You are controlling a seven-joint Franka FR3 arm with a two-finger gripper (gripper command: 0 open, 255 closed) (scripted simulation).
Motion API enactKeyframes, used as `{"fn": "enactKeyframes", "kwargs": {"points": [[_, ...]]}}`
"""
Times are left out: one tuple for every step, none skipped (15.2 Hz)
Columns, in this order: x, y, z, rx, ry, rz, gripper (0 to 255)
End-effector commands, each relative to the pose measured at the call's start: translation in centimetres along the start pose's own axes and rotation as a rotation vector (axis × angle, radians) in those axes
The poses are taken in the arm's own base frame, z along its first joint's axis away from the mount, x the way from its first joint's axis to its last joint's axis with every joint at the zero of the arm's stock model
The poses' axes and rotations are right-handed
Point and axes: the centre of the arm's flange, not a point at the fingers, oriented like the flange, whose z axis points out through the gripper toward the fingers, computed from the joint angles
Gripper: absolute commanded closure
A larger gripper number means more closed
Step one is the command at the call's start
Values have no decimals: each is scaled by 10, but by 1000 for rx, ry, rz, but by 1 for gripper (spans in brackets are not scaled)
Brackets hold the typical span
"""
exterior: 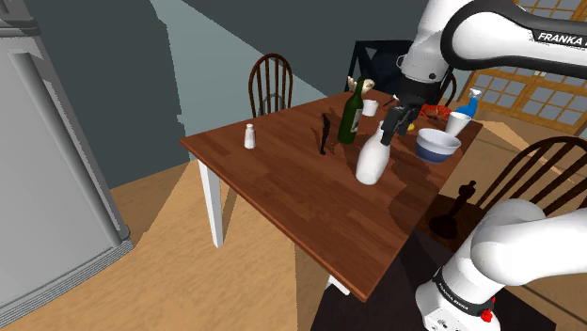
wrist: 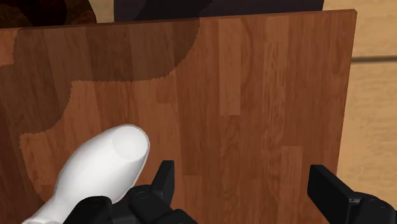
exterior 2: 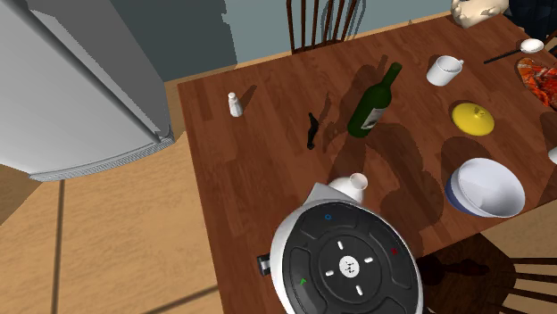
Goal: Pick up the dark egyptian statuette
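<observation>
The dark Egyptian statuette [exterior: 325,134] [exterior 2: 311,131] is small, slim and black, and stands upright on the wooden table [exterior: 282,183]. A green bottle [exterior: 350,113] [exterior 2: 375,100] stands just to its right in the shoulder view. My gripper [exterior: 400,122] [wrist: 245,188] hangs open above the table, right of the bottle and well apart from the statuette. Nothing lies between its fingers [wrist: 164,181]. A white vase [exterior: 372,160] [wrist: 102,168] stands just beside one finger. In the second exterior view the arm's hand [exterior 2: 348,259] covers the gripper.
A white shaker [exterior: 250,136] stands left of the statuette. A blue-and-white bowl [exterior: 437,144], a mug [exterior: 370,107], a yellow lid [exterior 2: 472,117] and a spray bottle [exterior: 468,108] crowd the far right. Chairs [exterior: 271,83] [exterior: 546,169] flank the table. A grey fridge [exterior: 47,169] stands left.
</observation>
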Motion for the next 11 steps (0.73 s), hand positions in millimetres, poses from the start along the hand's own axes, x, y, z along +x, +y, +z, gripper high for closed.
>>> {"fn": "enactKeyframes", "kwargs": {"points": [[0,0,0,0,0,0,0],[13,2,4,0,-5,21,0],[26,4,8,0,-10,41,0],[40,7,12,0,-15,62,0],[53,9,16,0,-20,83,0],[65,12,21,0,-26,104,0],[78,16,25,0,-31,124,0],[91,19,29,0,-36,145,0],[104,23,34,0,-41,166,0],[116,27,38,1,-46,186,0],[129,31,43,1,-51,207,0]]}}
